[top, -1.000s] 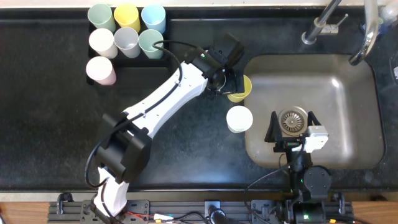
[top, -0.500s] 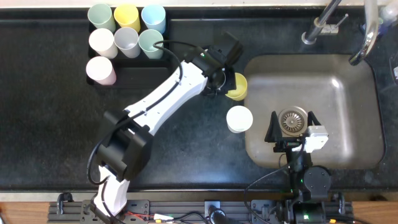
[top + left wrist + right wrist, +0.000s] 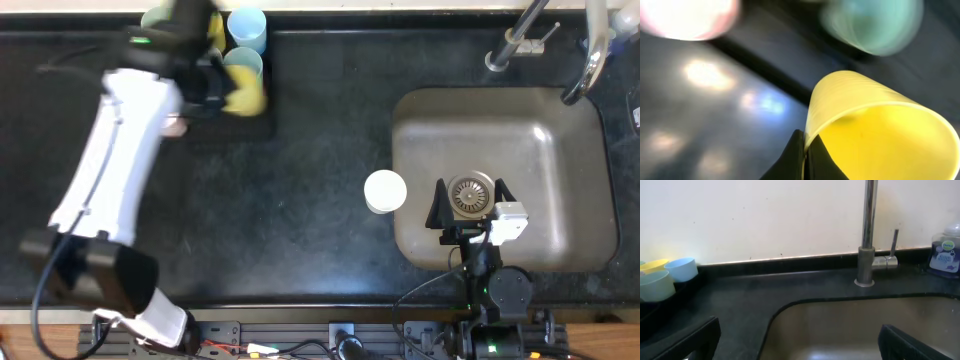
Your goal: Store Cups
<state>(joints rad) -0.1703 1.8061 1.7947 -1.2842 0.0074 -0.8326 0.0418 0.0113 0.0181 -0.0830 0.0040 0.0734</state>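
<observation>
Dark stone countertop [image 3: 320,150] with a steel sink [image 3: 560,130] set into its right side. Far to the sink's left, the left gripper [image 3: 804,150] is clenched on the rim of a yellow cup [image 3: 875,130]. It seems to hang near a pink cup [image 3: 685,17] and a green cup [image 3: 875,25], though the exact spot beneath is unclear. A white cup [image 3: 385,190] stands just beside the sink's left edge. Over the sink, the right gripper [image 3: 468,200] has its fingers spread, grasping nothing.
</observation>
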